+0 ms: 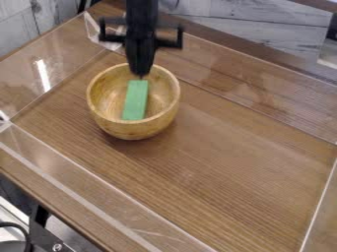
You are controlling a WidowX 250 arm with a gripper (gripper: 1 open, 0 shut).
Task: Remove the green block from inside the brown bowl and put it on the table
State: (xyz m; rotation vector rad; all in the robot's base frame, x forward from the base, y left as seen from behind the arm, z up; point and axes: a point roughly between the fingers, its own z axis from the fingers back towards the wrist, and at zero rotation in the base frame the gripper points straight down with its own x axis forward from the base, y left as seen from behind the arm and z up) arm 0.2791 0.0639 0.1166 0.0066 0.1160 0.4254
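The green block (136, 100) lies inside the brown bowl (102, 110), slanting from the bottom up toward the far wall. The bowl stands on the table (224, 148), left of centre. My gripper (140, 71) points straight down over the far rim of the bowl. Its fingers are pressed together in one dark column. The tips are just above the block's far end. I see nothing lifted between them, and the block rests where it lay.
Low clear plastic walls (39, 69) edge the tabletop on the left, front and right. Bare wood lies to the right of the bowl and in front of it. A dark stand (53, 241) shows below the front edge.
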